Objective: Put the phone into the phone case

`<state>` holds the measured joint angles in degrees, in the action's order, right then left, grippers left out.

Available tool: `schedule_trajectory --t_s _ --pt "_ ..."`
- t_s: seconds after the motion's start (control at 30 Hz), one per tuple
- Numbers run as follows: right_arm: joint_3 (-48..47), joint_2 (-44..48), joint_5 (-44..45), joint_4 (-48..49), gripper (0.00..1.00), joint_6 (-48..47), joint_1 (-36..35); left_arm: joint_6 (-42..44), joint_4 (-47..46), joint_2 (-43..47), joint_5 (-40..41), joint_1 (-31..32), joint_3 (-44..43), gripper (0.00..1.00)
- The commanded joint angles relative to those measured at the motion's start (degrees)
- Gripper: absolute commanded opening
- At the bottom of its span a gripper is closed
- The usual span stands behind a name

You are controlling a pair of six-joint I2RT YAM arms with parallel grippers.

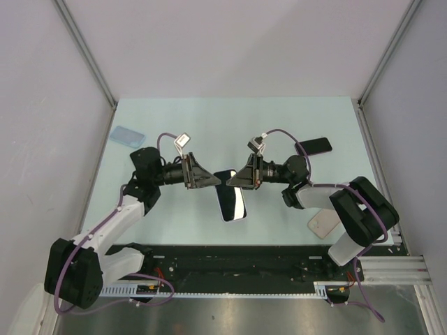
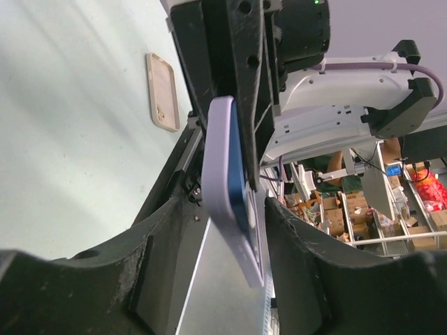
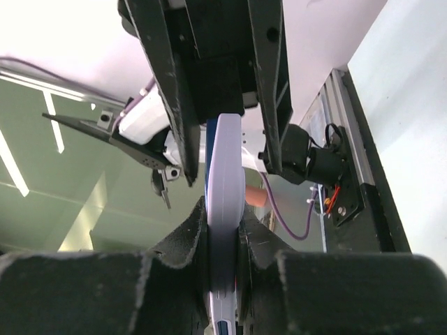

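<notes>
Pale green worktop (image 1: 181,118) carries nothing at its middle. The work is held in the air above it, where the two arms meet nose to nose. The right gripper (image 3: 225,244) is clenched on the lilac phone case (image 2: 218,160), its fingers pinching the case flat across its thin faces. The left gripper (image 2: 227,223) faces it from the other side with jaws parted, one finger on either face of the case and a gap showing at each. From above, the case's long axis runs crosswise to the line of the arms, slanting from the jaws towards the worktop's near edge. The blue phone (image 2: 237,181) sits in the case's open face. Whether it is pressed fully home cannot be told. Any further pressing probably falls to the left gripper, which already straddles the case.
</notes>
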<state>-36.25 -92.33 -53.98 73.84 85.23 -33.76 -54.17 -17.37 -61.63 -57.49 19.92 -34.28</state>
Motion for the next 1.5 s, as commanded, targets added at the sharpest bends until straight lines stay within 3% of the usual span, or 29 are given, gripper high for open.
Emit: schedule_trajectory --t_s 0.0,0.1,0.17,0.2,0.23,0.3,0.37,0.43,0.5,0.57,0.8,0.87,0.9,0.97,1.1,1.17,1.2,1.3,1.37,1.47 --pt "-2.77 0.75 -4.38 17.3 0.0 -1.38 -0.61 -1.28 -1.79 0.01 -1.04 0.2 -3.25 0.55" --pt "-2.69 0.93 -5.17 17.3 0.0 -1.74 -0.96 -3.21 -4.16 0.02 -0.95 0.21 -2.02 0.52" --pt "-2.69 0.49 -5.53 17.3 0.0 -1.74 -1.05 -3.48 -5.31 -0.25 -1.04 0.2 -1.49 0.43" --pt "-2.77 0.4 -5.53 17.21 0.03 -1.65 -1.05 -3.22 -5.4 -0.34 -1.13 0.2 -1.49 0.37" --pt "-2.69 0.23 -5.53 17.21 0.06 -1.73 -1.13 -2.79 -4.79 -0.34 -1.04 0.2 -1.58 0.2" --pt "-2.69 0.14 -5.18 17.21 0.14 -1.56 -1.05 1.32 -2.08 -0.6 -0.6 0.2 -2.88 0.03" --pt "-2.69 -0.21 -4.21 16.95 0.22 -1.3 -0.96 5.37 4.86 -0.86 0.97 0.47 -4.12 0.0" --pt "-2.77 -0.56 -3.42 16.51 0.37 -1.56 -0.52 14.15 15.22 -0.95 3.34 0.9 -7.02 0.0" --pt "-2.77 -1.7 -2.81 16.25 0.44 -1.3 0.44 20.21 21.81 -1.21 6.78 1.08 -8.86 0.0" --pt "-2.69 -2.76 -2.19 16.59 0.44 -0.34 0.97 22.61 23.6 -1.39 7.13 1.08 -9.4 0.0" --pt "-2.77 -3.38 -0.69 16.6 0.31 -0.59 1.33 22.0 21.76 -2.27 5.03 1.08 -8.17 0.0" --pt "-2.69 -3.38 -0.6 16.51 0.19 -1.03 1.33 21.57 21.5 -2.62 4.76 1.08 -7.99 0.0" --pt "-2.69 -3.47 -0.6 16.16 0.02 -1.73 1.33 21.48 21.24 -2.71 4.67 1.08 -8.08 0.0" --pt "-2.77 -3.2 -0.78 15.11 0.0 -2.7 1.06 21.13 21.5 -3.06 4.67 1.08 -8.17 0.0" --pt "-2.69 -0.66 -0.78 2.76 0.0 -10.33 0.97 20.25 21.15 -3.24 5.02 1.08 -8.52 0.0" --pt "-2.77 0.66 -0.6 0.87 0.0 -13.25 0.97 19.46 21.06 -3.67 5.11 1.0 -8.61 0.09" --pt "-2.77 0.84 -0.34 1.3 0.0 -13.07 1.24 18.93 20.45 -3.85 4.76 1.0 -8.35 0.24" --pt "-2.69 0.23 0.62 2.79 0.0 -10.18 3.34 17.35 18.43 -4.12 4.67 1.0 -6.86 0.45" --pt "-2.77 -1.43 0.89 3.15 0.0 -8.95 4.57 17.69 18.15 -4.2 6.94 0.73 -6.06 0.49" --pt "-2.77 -4.07 1.76 3.94 0.0 -10.16 6.86 20.23 23.41 -4.47 10.72 -0.41 -6.67 0.62"
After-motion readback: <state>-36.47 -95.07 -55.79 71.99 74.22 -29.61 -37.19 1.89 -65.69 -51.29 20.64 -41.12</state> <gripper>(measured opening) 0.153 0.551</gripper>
